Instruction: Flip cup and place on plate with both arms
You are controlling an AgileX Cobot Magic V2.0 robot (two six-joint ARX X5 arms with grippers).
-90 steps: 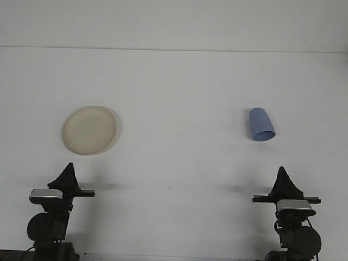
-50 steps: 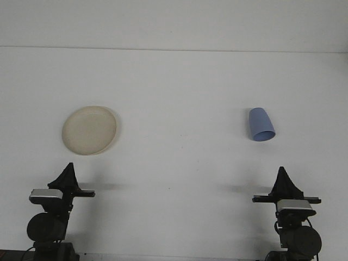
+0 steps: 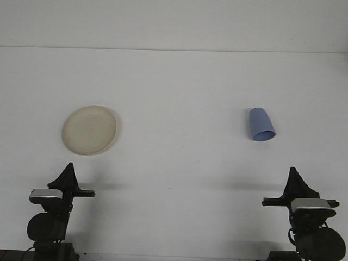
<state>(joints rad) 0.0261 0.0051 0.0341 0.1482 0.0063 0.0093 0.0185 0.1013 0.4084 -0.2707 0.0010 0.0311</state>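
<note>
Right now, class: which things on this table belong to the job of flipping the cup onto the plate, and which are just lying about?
Belong to the job:
blue cup, lying on its side
cream plate
left gripper
right gripper

Just lying about:
nothing; only the white table itself

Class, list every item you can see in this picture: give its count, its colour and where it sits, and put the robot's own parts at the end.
plate: one, cream, left half of the table, lying flat with nothing on it
cup: one, blue, right half of the table, lying on its side, wider open end toward the camera
table: one, white, fills most of the view
wall: one, white, behind the table's far edge
left gripper: one, black, bottom left, nearer the camera than the plate, holding nothing
right gripper: one, black, bottom right, nearer the camera than the cup, holding nothing
</note>
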